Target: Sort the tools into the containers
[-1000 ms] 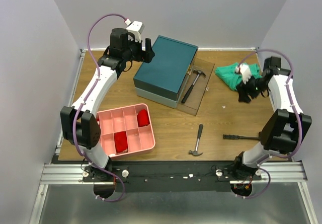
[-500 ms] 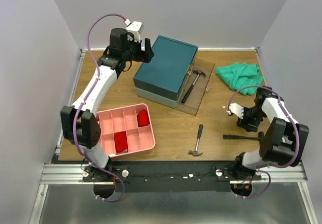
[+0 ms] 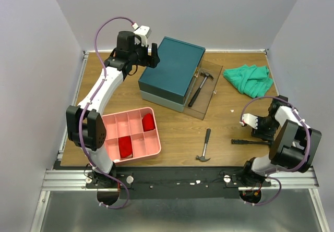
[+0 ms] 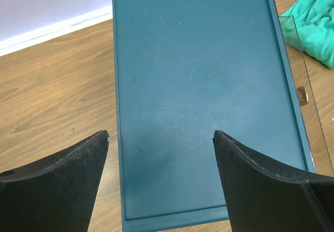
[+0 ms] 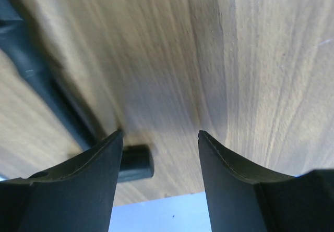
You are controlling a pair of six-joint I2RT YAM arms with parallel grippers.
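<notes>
Right wrist is showing your right gripper point(image 5: 159, 137) hanging with jaws spread, holding nothing, just beside the black T-tool point(image 5: 26, 65) lying on the table point(image 5: 250, 60); looks like you're lining up a pick, so straddling its shaft comes next; left gripper point(image 4: 160, 135) is hovering, spread and empty too, over the teal box point(image 4: 198, 86).

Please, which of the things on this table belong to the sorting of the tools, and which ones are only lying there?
Belong to the job:
- the loose hammer
- the second hammer, lying in the open clear drawer
- the black T-shaped tool
- the teal box
- the pink tray

Only lying about:
- the green cloth
- the red objects in the pink tray
</notes>
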